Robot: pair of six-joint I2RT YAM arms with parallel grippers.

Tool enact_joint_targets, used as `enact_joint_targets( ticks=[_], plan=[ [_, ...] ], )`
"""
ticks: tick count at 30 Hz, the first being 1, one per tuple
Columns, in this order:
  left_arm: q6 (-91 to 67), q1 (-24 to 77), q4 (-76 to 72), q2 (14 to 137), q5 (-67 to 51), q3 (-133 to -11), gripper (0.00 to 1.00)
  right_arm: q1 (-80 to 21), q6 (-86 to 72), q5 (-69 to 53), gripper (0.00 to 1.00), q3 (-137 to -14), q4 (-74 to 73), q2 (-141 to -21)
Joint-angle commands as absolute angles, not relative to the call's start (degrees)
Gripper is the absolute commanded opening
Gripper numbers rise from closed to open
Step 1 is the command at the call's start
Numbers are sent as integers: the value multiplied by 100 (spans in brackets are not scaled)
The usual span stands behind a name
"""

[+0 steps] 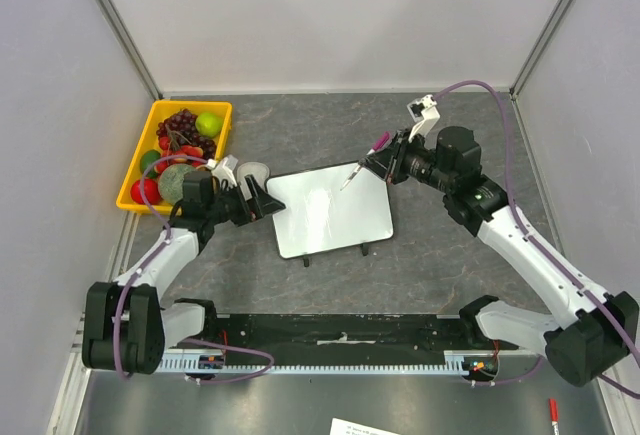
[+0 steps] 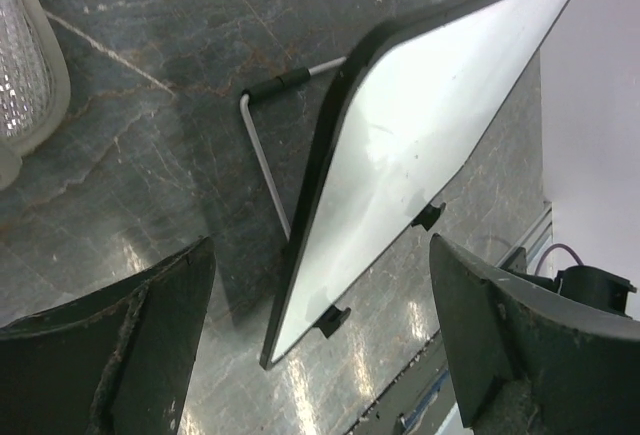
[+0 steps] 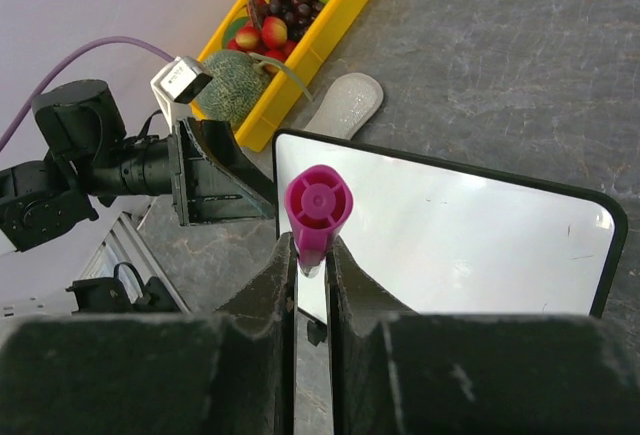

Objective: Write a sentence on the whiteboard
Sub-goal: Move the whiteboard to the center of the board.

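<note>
One whiteboard (image 1: pixel 330 213) lies just beside the left end effector (image 1: pixel 265 200).

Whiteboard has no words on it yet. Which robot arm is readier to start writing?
Right. The right gripper is shut on the pink marker, whose tip points down over the whiteboard. The left gripper is open and empty at the board's left edge, so it could probably only steady it.
</note>
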State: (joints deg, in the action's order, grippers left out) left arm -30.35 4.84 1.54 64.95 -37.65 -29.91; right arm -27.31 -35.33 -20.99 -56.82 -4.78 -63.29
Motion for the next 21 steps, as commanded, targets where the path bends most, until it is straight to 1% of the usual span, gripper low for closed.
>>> enact_joint_targets(
  ticks=[1, 5, 8, 11, 14, 16, 20, 21],
  plan=[
    [-3050, 440, -1026, 6837, -3928, -2813, 92, -2707, -3586, -2127, 0, -5897, -281, -6591],
    [-3155, 448, -1888, 7197, -4183, -2646, 88, -2716, -3603, -2180, 0, -6055, -273, -6759],
    [-3120, 448, -2319, 7452, -4455, -2628, 82, -2716, -3612, -2180, 0, -6091, -273, -6794],
    [-3111, 448, -2679, 7716, -4737, -2628, 81, -2716, -3612, -2136, 0, -6038, -281, -6759],
    [-3243, 439, -3276, 7953, -5018, -2505, 75, -2716, -3647, -2118, 0, -6012, -299, -6698],
    [-3339, 448, -3628, 8120, -5159, -2444, 71, -2707, -3656, -2092, 0, -6012, -299, -6671],
    [-3305, 466, -3884, 8341, -5370, -2382, 54, -2716, -3595, -2092, 0, -6029, -351, -6662],
    [-3287, 457, -3911, 8350, -5379, -2347, 52, -2716, -3577, -2092, 0, -6021, -360, -6662]
  ],
)
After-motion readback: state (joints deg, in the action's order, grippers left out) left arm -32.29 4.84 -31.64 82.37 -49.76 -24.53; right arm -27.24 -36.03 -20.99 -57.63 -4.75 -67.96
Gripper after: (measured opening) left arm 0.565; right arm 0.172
